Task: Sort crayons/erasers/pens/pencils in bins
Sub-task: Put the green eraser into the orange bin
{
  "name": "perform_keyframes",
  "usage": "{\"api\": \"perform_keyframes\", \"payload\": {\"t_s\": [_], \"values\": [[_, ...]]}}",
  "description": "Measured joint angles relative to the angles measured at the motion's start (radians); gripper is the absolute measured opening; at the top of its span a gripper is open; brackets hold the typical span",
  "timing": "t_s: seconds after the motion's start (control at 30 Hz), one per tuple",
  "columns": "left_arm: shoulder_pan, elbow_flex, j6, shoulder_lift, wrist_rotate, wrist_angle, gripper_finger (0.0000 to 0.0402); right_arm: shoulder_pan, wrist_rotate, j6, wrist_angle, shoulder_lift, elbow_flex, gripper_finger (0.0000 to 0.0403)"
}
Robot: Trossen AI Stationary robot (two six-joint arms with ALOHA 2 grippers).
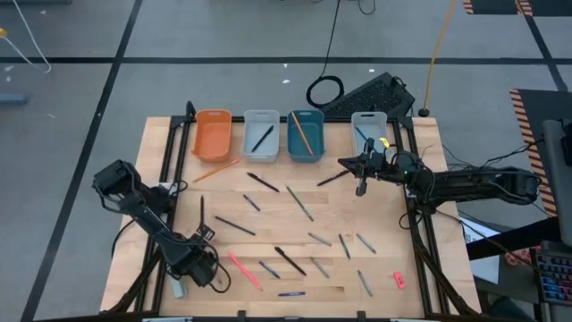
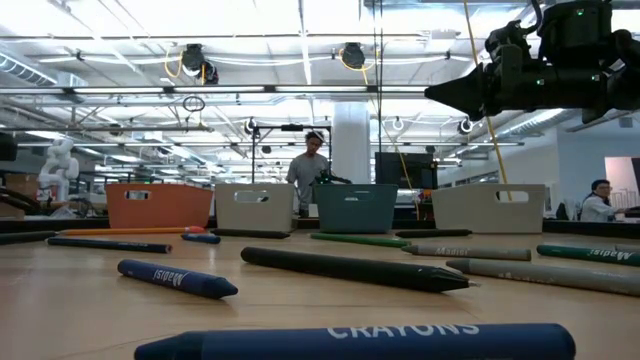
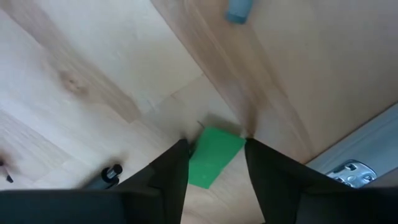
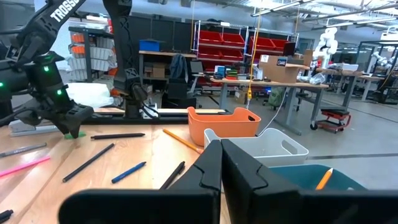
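Pens, pencils and crayons lie scattered on the wooden table (image 1: pixel 295 224). Four bins stand in a row at the far edge: orange (image 1: pixel 213 134), grey (image 1: pixel 261 132), teal (image 1: pixel 306 134) and grey (image 1: pixel 368 128). Near the front left corner my left gripper (image 3: pixel 214 167) points down, part open around the green eraser (image 3: pixel 214 155). The pink-red eraser (image 1: pixel 399 280) lies flat at the front right. My right gripper (image 4: pixel 221 163) is shut with nothing in it, raised above the table (image 2: pixel 470 95) in front of the right grey bin and pointing toward the table's left. My left gripper has the green eraser between its two fingers, coming from above and pointing down. The eraser sits askew in the gap: its lower side (image 3: pixel 191 174) meets one finger (image 3: pixel 177 171), and its far corner (image 3: pixel 241 139) meets the other. Whether it is clear of the table I cannot tell.
A pale blue-grey piece (image 3: pixel 237 9) lies close by the left gripper, and a metal frame rail (image 3: pixel 354 165) runs along the table edge beside it. A pink stick (image 1: pixel 243 268) and dark pens lie mid-table. A dark pen (image 1: pixel 332 178) lies under the right gripper.
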Motion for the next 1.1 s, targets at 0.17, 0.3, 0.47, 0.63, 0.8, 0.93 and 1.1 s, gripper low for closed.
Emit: {"api": "perform_keyframes", "payload": {"t_s": [0.17,0.3,0.47,0.63,0.8,0.93,1.1], "values": [[0.002,-0.001,-0.008,0.003,0.005,0.001,0.0140,0.000,0.000,0.000,0.000,0.000,0.000,0.0000],[0.002,-0.002,-0.008,0.004,0.014,0.001,0.0112,0.000,0.000,0.001,0.000,0.000,0.000,0.0000],[0.002,-0.003,-0.003,0.005,0.018,-0.025,0.0086,0.000,0.000,0.001,0.000,0.000,0.000,0.0000],[0.020,-0.006,-0.042,-0.023,0.017,-0.031,0.0080,0.000,0.000,0.001,0.000,0.000,0.000,0.0000],[0.075,-0.009,-0.135,-0.087,-0.066,-0.068,0.0078,0.000,0.000,0.001,0.000,0.000,0.000,0.0000],[0.140,-0.008,-0.193,-0.158,-0.114,-0.090,0.0078,0.000,0.000,0.001,0.000,0.000,0.000,0.0000],[0.242,0.015,-0.223,-0.263,-0.200,-0.085,0.0078,0.000,0.000,0.001,0.000,0.000,0.000,0.0000]]}}
